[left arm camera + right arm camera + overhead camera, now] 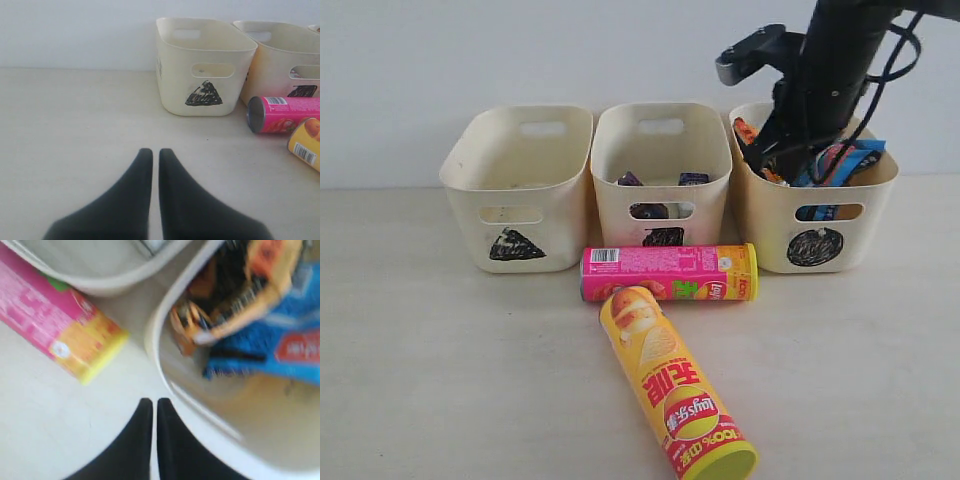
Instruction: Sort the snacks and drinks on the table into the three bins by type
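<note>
Right claw (pixel 151 405) is clenched, its two black fingers drawn together to a thin slit with nothing between them. It hangs over the rim of the circle bin (pixel 770 215), and the dark right arm (pixel 830 80) reaches down to that bin from above. Left claw (pixel 151 154) is clenched the same way and holds nothing; it hovers well above bare desk (pixel 440 380), well apart from the bins.

Two chip tubes lie on their sides on the desk. The pink chip tube (pixel 668 273) lies crosswise just in front of the square bin (pixel 620 215), its yellow end toward the circle bin. The yellow chip tube (pixel 672 385) lies at an angle in front of it, with one end up against or just beside the pink tube and its lime-green lid (pixel 720 463) toward the near edge of the exterior view.

Blue packets (pixel 850 160) and orange-brown packets (pixel 745 130) stand crowded in the circle bin, poking above its rim. Small dark purple boxes (pixel 693 179) lie low in the square bin, partly seen through its handle slot. The triangle bin (pixel 560 215) stands at the left end of the row, just beside the square bin.

All three cream bins stand in a row along the back of the pale beige desk, in front of a plain white wall (pixel 470 50).
</note>
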You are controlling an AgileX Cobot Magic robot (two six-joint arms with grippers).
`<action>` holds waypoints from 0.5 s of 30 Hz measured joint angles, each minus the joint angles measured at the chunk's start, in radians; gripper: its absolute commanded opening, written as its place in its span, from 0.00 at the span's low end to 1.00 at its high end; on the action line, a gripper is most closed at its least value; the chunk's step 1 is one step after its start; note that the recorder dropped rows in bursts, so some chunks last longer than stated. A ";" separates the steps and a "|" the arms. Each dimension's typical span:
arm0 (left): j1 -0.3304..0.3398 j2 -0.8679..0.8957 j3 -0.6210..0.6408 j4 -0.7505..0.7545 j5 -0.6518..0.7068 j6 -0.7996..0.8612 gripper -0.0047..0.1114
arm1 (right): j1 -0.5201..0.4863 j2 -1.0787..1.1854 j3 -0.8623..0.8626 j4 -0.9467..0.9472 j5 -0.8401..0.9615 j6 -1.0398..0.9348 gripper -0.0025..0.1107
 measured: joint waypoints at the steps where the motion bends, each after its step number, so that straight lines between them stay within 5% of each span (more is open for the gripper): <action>1: 0.000 0.000 0.000 0.000 0.000 0.000 0.07 | -0.010 -0.011 0.012 0.000 0.007 0.016 0.02; 15: 0.000 0.000 0.000 0.000 0.000 0.000 0.07 | -0.342 -0.517 0.614 -0.019 -0.277 0.220 0.02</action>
